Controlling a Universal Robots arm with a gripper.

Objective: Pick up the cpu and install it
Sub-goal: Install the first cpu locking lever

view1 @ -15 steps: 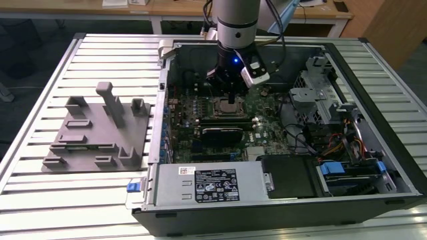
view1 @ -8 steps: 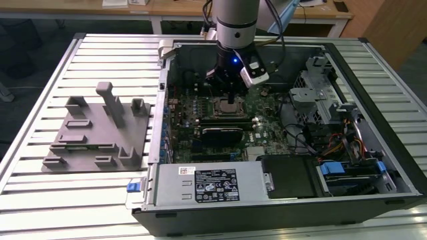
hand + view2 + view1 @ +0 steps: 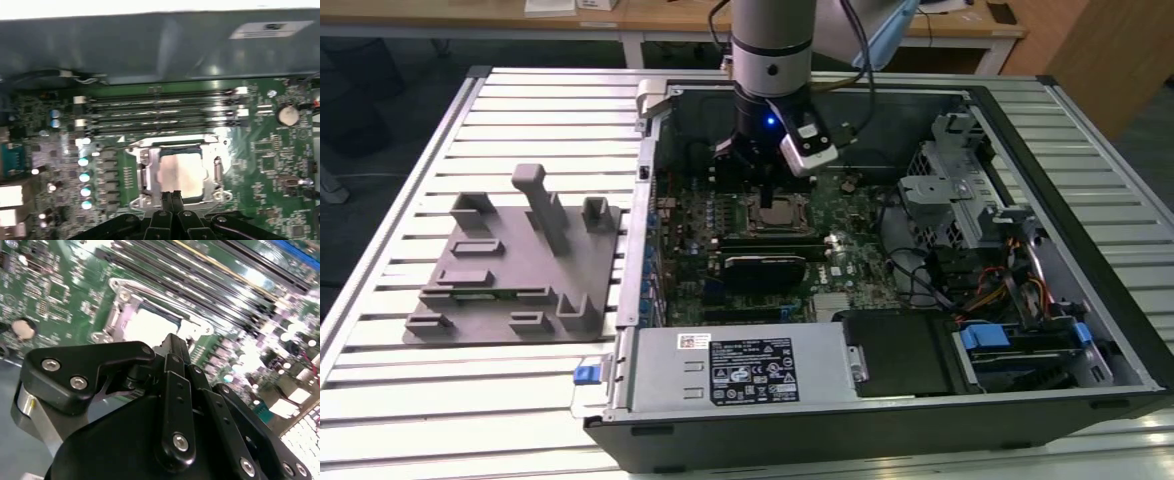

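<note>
The cpu lies flat in its socket on the green motherboard inside the open computer case. Its silvery top plate shows in both wrist views, framed by the metal socket bracket. My gripper hangs over the socket on the side towards the case's back wall. In the first wrist view its two black fingers meet tip to tip at the gripper, shut, with nothing between them, at the cpu's edge. The gripper shows the same in the second wrist view.
A black finned block sits on the board past the socket, memory slots between them. A labelled power supply fills the case's near end; drive cage and cables on the exterior view's right. A grey fixture plate lies outside.
</note>
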